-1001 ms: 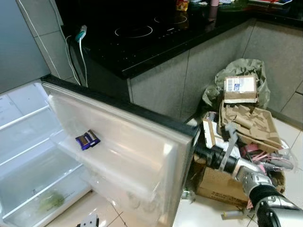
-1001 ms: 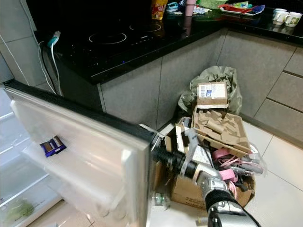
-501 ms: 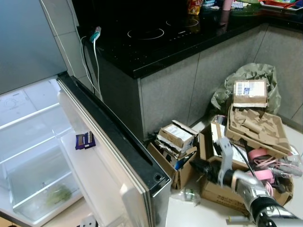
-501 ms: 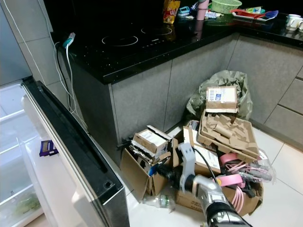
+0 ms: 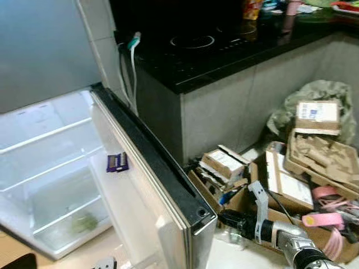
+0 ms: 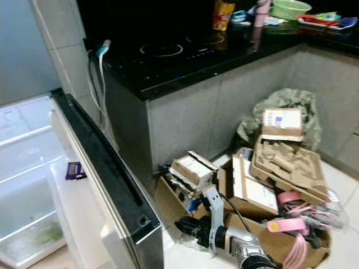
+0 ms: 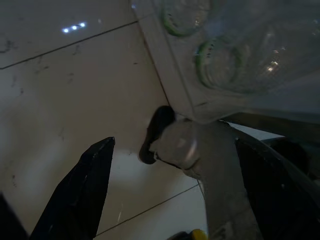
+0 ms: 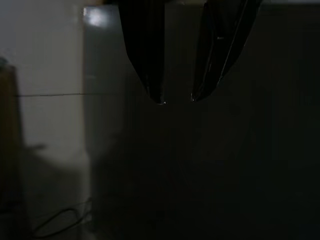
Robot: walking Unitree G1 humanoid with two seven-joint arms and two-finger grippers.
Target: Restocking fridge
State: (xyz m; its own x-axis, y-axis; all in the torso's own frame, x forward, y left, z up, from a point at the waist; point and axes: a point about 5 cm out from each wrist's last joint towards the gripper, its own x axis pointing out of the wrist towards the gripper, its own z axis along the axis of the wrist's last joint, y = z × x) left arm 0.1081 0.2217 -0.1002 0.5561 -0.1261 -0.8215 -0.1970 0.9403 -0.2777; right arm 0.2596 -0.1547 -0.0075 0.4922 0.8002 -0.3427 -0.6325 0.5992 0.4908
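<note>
I see the fridge door swung wide open, its dark top edge running toward me, white inner side facing the fridge interior. A small purple packet sits in the door shelf on the inner side. Something greenish lies at the bottom of the clear lower drawer; too blurred to name. Shelves above it look bare white.

My right gripper is low, just past the door's outer corner, pointing at the door edge. In the right eye view the right arm reaches in from the bottom. Fingers are close together with a narrow gap between the tips, nothing between them. The wrist view is dark; I make out a grey panel ahead and not much more.

My left gripper hangs down over the tiled floor. Its fingers are spread wide, holding nothing. Bottles with green rings show through a clear door bin in that wrist view.

To the right of the fridge, a black counter with an induction hob. On the floor below it, cardboard boxes with packaging, a pink cable bundle, and a grey-green bag behind. A white cable with a teal plug hangs by the wall.
</note>
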